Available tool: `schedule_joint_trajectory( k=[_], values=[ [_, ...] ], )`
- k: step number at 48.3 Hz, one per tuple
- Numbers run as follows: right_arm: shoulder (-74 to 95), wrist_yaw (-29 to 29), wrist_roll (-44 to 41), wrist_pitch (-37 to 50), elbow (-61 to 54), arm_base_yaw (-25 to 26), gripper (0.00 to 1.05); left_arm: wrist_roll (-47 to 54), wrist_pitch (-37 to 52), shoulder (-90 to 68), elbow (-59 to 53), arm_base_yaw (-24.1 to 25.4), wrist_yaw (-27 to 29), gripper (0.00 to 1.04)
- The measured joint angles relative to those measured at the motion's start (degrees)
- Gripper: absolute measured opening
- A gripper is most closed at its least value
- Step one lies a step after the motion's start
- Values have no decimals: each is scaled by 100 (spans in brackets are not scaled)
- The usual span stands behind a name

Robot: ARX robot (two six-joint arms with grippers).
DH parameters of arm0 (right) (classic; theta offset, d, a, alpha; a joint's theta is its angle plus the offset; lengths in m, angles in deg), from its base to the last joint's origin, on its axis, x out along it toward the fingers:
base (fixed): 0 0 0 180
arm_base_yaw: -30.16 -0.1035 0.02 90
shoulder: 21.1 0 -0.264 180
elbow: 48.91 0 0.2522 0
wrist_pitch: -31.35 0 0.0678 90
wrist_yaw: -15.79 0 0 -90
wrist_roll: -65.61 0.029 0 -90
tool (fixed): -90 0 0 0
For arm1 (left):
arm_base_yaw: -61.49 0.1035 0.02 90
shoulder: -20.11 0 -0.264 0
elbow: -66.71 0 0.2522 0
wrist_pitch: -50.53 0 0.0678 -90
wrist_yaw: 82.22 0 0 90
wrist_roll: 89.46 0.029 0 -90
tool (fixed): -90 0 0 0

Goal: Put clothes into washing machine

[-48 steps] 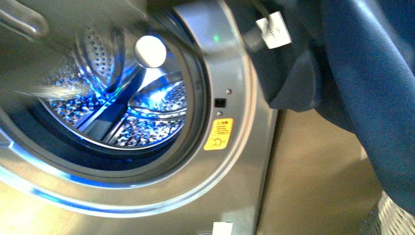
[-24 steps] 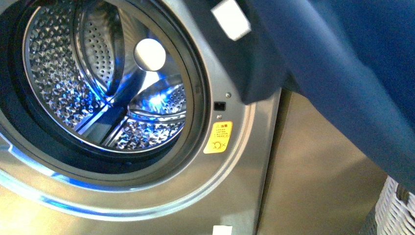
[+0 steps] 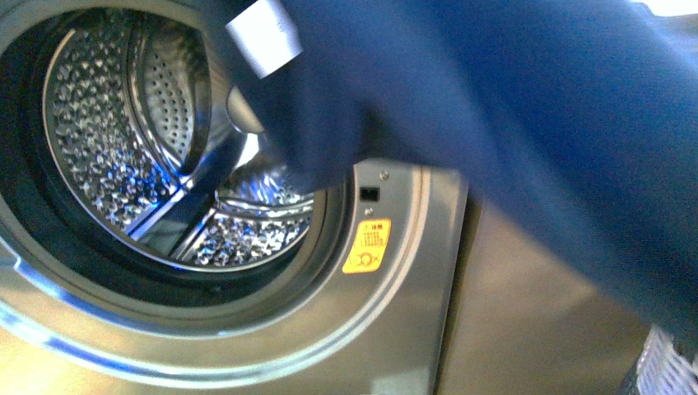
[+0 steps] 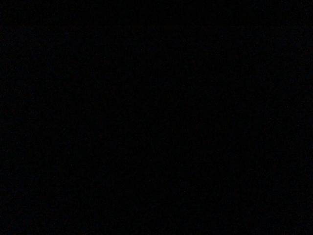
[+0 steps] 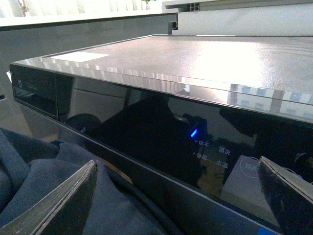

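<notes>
One navy clothes (image 3: 527,123) piece hangs across the porthole of the single washing machine (image 3: 395,329). The right tool (image 5: 177,164) stands spread. The left tool's state cannot be told.

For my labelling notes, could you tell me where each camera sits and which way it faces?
Front: on the body, facing the washer and its open drum; a blue garment crosses the top; no arm shows.
Left wrist: dark.
Right wrist: on the right arm, looking over the washer's top; the right hand shows, fingers spread.
Shared: washer and garment, front and right wrist.
</notes>
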Motion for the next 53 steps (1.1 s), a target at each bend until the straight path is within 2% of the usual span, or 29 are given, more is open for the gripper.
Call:
schedule_joint_trajectory(
  k=[10,16,24,41,53],
  values=[
    [0,0,0,0,0,0,97,184,-297,2,264,584,-72,5],
    [0,0,0,0,0,0,97,476,-807,42,726,1034,98,5],
    [0,-2,-2,0,0,-2,97,675,-1250,79,1228,1338,181,5],
    [0,-2,0,0,0,-2,97,1095,-2507,83,2192,1534,431,5],
    [0,0,0,0,0,0,97,1298,-3397,-26,2852,1530,833,5]
  ],
)
